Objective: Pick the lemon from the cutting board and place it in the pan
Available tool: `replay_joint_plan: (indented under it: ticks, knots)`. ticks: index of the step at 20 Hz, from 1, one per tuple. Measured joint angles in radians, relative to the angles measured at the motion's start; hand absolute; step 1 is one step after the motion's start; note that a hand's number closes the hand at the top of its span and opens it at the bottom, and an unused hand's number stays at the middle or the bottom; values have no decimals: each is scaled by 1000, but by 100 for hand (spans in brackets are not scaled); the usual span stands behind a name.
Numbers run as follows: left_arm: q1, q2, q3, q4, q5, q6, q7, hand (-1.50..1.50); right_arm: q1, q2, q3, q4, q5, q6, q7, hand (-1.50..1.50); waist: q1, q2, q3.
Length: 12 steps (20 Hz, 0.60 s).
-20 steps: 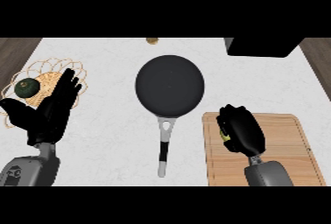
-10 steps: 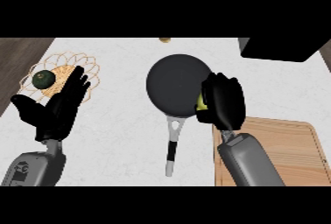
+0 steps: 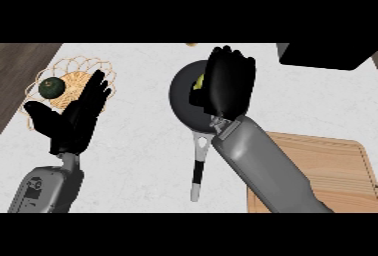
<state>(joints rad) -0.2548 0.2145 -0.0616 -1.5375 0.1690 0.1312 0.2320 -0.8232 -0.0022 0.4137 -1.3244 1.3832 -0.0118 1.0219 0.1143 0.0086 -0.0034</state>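
Observation:
My right hand (image 3: pixel 229 80) hangs over the black pan (image 3: pixel 181 95) near the middle of the counter, its fingers curled round the yellow lemon (image 3: pixel 198 81). Only a sliver of the lemon shows at the hand's left side. The pan's grey and black handle (image 3: pixel 197 165) points toward me. At the right, the wooden cutting board (image 3: pixel 332 170) lies partly hidden by my right forearm. My left hand (image 3: pixel 74 117) rests open at the left, fingers up, beside a wire basket.
A gold wire basket (image 3: pixel 70 82) at the far left holds a dark green round fruit (image 3: pixel 52 87). A black box (image 3: pixel 321 55) sits at the back right. A small tan object (image 3: pixel 192 44) lies at the counter's far edge. Dark wood (image 3: pixel 18 75) borders the counter's left.
My right hand has carried the lemon from above the cutting board leftward and forward until it is over the pan. The left hand has stayed open beside the basket.

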Motion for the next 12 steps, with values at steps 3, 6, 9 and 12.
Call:
replay_joint_plan:
  ticks: [3,6,9,12]
  knots:
    - [-2,-2,6,1,-4,4,-5,0,-100,-3,18,102,-52,-33,47,150,-14,2,1]
    - [18,12,27,-3,5,-5,-12,0,-138,-4,30,190,-92,-97,57,150,-33,2,2]
    - [29,16,44,-10,11,-5,-12,0,-165,-4,22,292,-128,-174,28,150,-52,1,2]
    - [38,16,47,-24,7,-3,-11,0,-178,-3,12,410,-170,-288,-22,150,-56,3,3]
